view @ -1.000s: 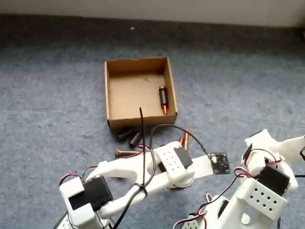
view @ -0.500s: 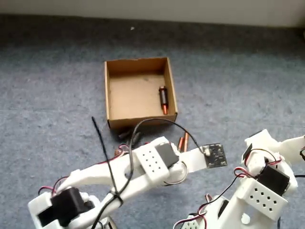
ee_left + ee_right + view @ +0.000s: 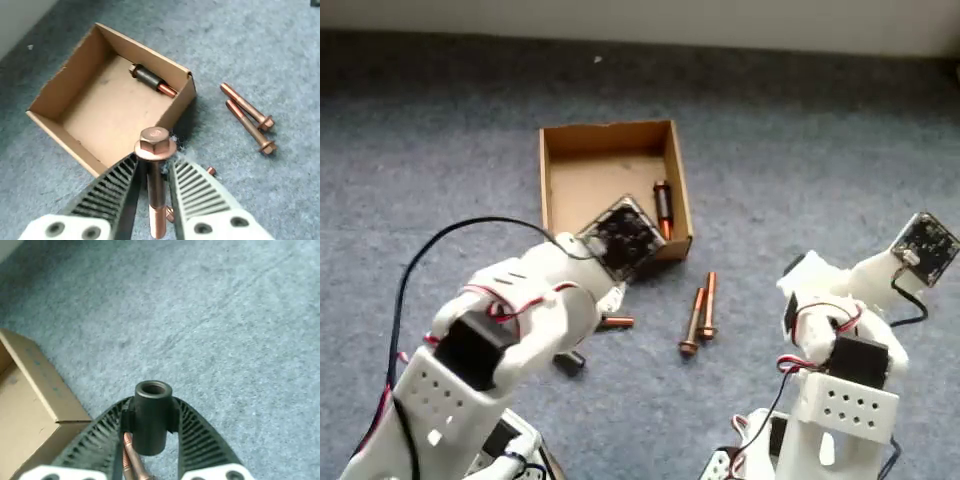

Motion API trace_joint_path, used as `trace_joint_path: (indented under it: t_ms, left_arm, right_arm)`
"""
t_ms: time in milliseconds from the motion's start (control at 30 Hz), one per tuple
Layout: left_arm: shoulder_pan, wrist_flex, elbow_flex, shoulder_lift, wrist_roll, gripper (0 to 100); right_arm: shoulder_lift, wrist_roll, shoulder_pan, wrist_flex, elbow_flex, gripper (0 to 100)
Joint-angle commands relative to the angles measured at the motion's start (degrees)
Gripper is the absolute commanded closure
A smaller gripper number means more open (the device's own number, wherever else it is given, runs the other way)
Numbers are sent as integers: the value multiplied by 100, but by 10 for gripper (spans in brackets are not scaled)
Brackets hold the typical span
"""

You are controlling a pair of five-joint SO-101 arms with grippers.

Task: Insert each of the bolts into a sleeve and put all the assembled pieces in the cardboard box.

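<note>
Nearest, the left tool (image 3: 154, 161) grips a bolt (image 3: 156, 150) and the right tool (image 3: 151, 406) clamps a sleeve (image 3: 150, 426), not yet joined. Beyond, two loose bolts (image 3: 708, 300) lie on the surface by the near right corner of the cardboard box (image 3: 610, 130), which holds one assembled piece (image 3: 663, 205). Most of the work seems to remain.

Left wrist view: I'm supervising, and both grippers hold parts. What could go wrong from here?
The bolt is pinched by its shaft in the left gripper, so it could tilt or slip when pushed into the sleeve in the right gripper. Two loose bolts lie near the cardboard box; a low sweep might scatter them.
</note>
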Motion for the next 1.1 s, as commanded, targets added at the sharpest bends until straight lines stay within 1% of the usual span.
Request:
trace_joint_path:
  t_ms: [0,33,133,267,367,433,533,800,900,967,1067]
  left_arm:
    - [-532,9,127,-998,334,995]
    - [-655,9,215,-1209,404,995]
    - [-919,9,558,-1815,651,995]
    - [-980,-70,1059,-2668,1116,995]
    - [-980,-396,1455,-3363,1547,995]
    - [-989,-677,1745,-3811,1811,995]
    - [-989,-1020,2158,-4400,1943,995]
    - [-1007,-1389,2316,-4462,1943,995]
    - [-989,-1705,2343,-4453,1952,995]
    - [-963,-1899,2343,-4453,1960,995]
    - [-963,-2136,2334,-4444,2295,995]
  right_arm:
    - [-154,70,-532,-66,-365,993]
    - [-163,114,-673,-66,-365,993]
    - [-532,598,-1279,-66,-321,993]
    - [-1657,870,-2035,-84,-215,993]
    - [-2316,1204,-2457,-119,189,993]
    - [-2527,1292,-2756,-233,470,993]
    - [-2703,1389,-3169,-549,1024,993]
    - [-3574,2215,-4541,-1692,2589,993]
    - [-4031,2497,-4804,-2185,3213,993]
    - [-4198,2541,-4963,-2475,3591,993]
    - [-4171,2532,-5112,-2897,3978,993]
